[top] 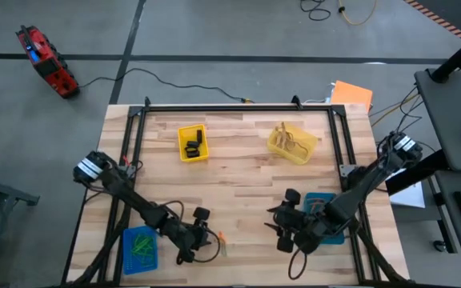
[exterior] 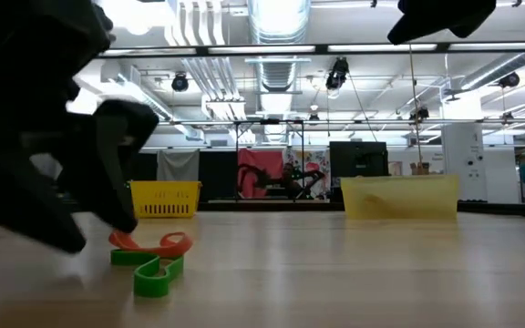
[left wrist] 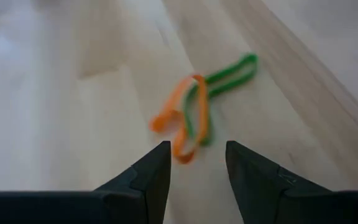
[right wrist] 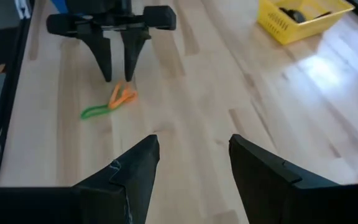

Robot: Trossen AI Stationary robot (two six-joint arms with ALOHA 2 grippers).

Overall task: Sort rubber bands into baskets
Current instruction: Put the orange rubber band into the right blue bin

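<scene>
orange band (left wrist: 178, 121), green band (left wrist: 222, 84), bright yellow basket (top: 192, 143), blue basket (top: 139, 248)

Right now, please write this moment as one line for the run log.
left gripper: open, above orange band and green band | bands: tangled, on table | right gripper: open, empty

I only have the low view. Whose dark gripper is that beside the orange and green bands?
Observer: The left gripper; the high view shows that arm reaching to them.
Operator: Is it holding either one?
Observer: No. Its wrist view shows open jaws with nothing between them; the orange band and green band lie crossed on the wood ahead.
Operator: Where are the other greens?
Observer: In the blue basket beside the left arm, which holds a pile of green bands.
</scene>
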